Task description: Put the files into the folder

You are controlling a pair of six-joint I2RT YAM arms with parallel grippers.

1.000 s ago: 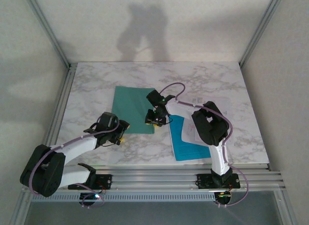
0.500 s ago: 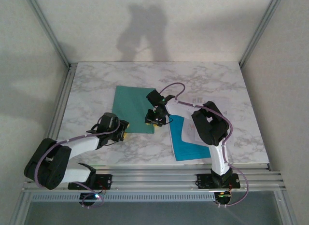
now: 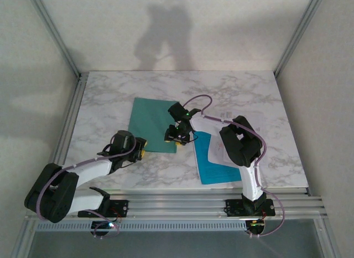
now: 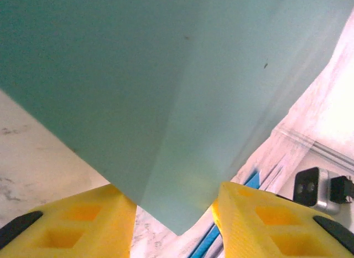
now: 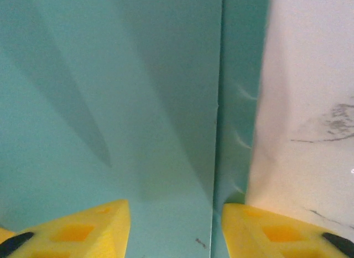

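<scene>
White-walled enclosure; marble worktop point(image 3: 105, 97). The folder point(image 3: 148, 120) lies flat and closed on it.

Position of the arms:
- The left gripper point(image 3: 140, 149) sits at the folder's near-left corner. In the left wrist view that corner points into the gap between the jaws, which stand apart and pinch nothing.
- The right gripper point(image 3: 173, 137) hangs over the folder's near-right edge, jaws apart. Between them runs the cover's free edge, with a narrow strip of the lower leaf exposed on the right-jaw side.

Step in hand, as judged: opening the cover.
1. Take the top leaf alone. Enter at the exposed strip, where the two leaves are offset.
2. Hold the lower leaf down with the other jaws. Thin card will probably slide on smooth marble.
3. Lift slowly, since the cover is likely to bend.

Contents: the folder appears unloaded. The files point(image 3: 217, 158) lie outside it, right of the right jaws: a cyan sheet point(image 3: 213, 170), with white sheets point(image 3: 246, 118) on and beyond it.
</scene>
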